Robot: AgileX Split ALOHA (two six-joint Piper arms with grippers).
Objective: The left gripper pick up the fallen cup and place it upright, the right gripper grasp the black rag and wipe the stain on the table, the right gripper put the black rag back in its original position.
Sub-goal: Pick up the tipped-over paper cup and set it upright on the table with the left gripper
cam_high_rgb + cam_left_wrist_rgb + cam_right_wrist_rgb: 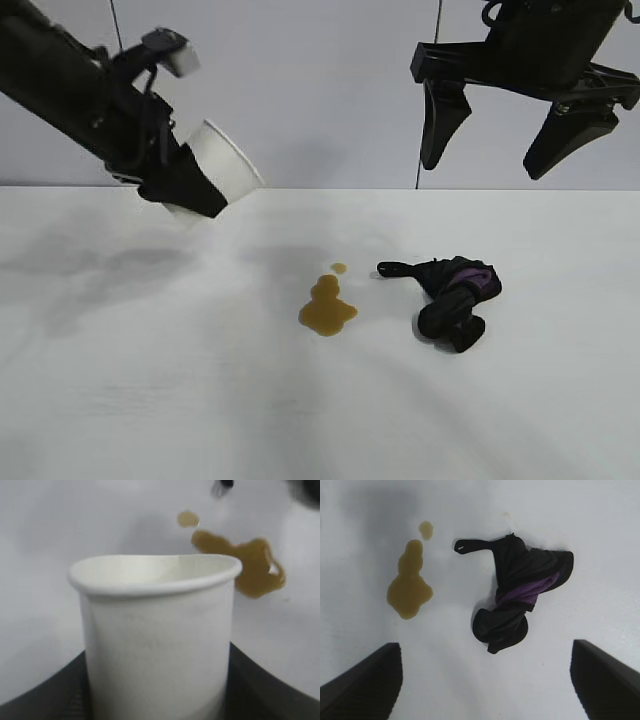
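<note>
The white paper cup hangs tilted above the far left of the table, rim towards the middle. My left gripper is shut on it. In the left wrist view the cup fills the space between the two black fingers of the left gripper. The amber stain lies mid-table with a small droplet beside it. Just right of it lies the black rag, bunched, with a purple patch. My right gripper hovers high above the rag, open and empty. The right wrist view shows the right gripper, the rag and the stain below.
A plain grey wall stands behind the table's far edge. The stain shows past the cup's rim in the left wrist view. White tabletop stretches in front of the stain and the rag, and to the left under the raised cup.
</note>
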